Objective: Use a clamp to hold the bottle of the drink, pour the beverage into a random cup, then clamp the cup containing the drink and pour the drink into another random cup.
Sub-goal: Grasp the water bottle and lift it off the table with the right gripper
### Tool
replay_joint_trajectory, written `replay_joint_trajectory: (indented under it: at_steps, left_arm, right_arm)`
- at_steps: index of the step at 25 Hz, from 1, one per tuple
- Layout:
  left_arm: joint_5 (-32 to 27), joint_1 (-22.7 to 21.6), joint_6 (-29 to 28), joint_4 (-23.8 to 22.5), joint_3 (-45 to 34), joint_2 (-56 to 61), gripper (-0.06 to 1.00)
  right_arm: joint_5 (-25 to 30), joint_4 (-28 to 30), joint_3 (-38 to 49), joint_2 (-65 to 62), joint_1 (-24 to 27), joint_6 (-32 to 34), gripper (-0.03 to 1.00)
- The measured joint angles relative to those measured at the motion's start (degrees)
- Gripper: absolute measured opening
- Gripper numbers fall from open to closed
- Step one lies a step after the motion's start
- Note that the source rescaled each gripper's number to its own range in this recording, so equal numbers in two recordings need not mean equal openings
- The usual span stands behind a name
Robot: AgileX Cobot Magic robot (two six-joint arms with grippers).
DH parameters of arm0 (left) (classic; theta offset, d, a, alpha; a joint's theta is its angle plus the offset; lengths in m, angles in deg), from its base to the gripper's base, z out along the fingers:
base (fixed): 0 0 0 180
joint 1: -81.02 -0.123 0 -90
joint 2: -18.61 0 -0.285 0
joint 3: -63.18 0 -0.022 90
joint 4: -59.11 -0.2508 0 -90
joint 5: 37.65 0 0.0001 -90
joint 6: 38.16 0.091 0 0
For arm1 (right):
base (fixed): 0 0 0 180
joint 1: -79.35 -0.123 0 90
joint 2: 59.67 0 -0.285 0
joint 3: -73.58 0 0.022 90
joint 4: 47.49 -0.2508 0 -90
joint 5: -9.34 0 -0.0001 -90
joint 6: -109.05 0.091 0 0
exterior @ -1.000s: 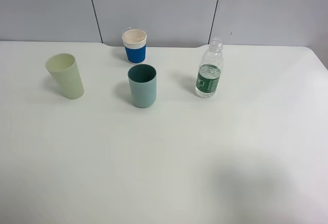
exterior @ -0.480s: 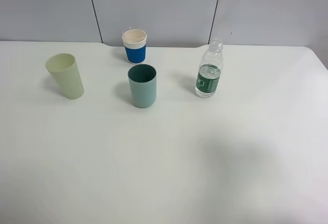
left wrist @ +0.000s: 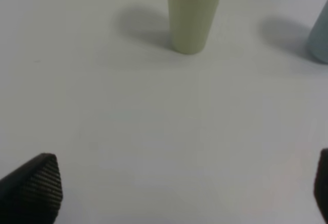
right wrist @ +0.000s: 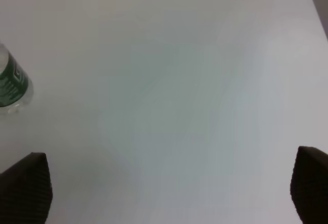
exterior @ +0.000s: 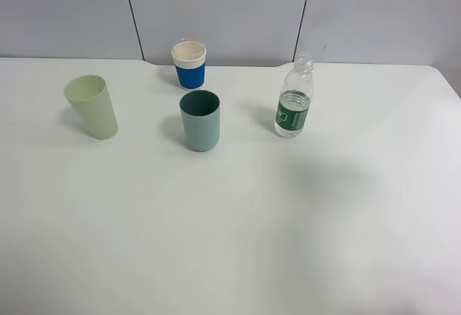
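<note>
The small clear plastic bottle with a green label point(exterior: 294, 99) stood upright and uncapped on the white bench point(exterior: 238, 228), right of the teal straight-sided plastic tumbler point(exterior: 200, 121). A pale green tapered plastic cup point(exterior: 92, 107) stood farther left, and a blue-and-cream cup point(exterior: 189, 65) behind the tumbler. The left gripper point(left wrist: 177, 188) and the right gripper point(right wrist: 168, 185) were spread wide, grasping nothing.

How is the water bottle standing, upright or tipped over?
Upright. The bottle stands on its base on the table, neck pointing up, with no cap on it.
</note>
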Motion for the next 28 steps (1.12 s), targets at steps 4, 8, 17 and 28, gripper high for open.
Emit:
replay_joint_trajectory:
  at_steps: [4, 8, 17, 28]
  left_arm:
    - [0.00, 0.00, 0.00, 0.00, 0.00, 0.00, 1.00]
    - [0.00, 0.00, 0.00, 0.00, 0.00, 0.00, 1.00]
    - [0.00, 0.00, 0.00, 0.00, 0.00, 0.00, 1.00]
    - [0.00, 0.00, 0.00, 0.00, 0.00, 0.00, 1.00]
  right_arm:
    - [-4.83, -0.53, 0.00, 5.64, -4.48, 0.01, 1.00]
    - [-9.93, -0.78, 0.00, 11.08, -8.91, 0.06, 1.00]
    - [-20.09, -1.04, 0.00, 23.41, -13.56, 1.38, 1.00]
    - [-26.37, -0.53, 0.00, 37.18, -15.55, 2.64, 1.00]
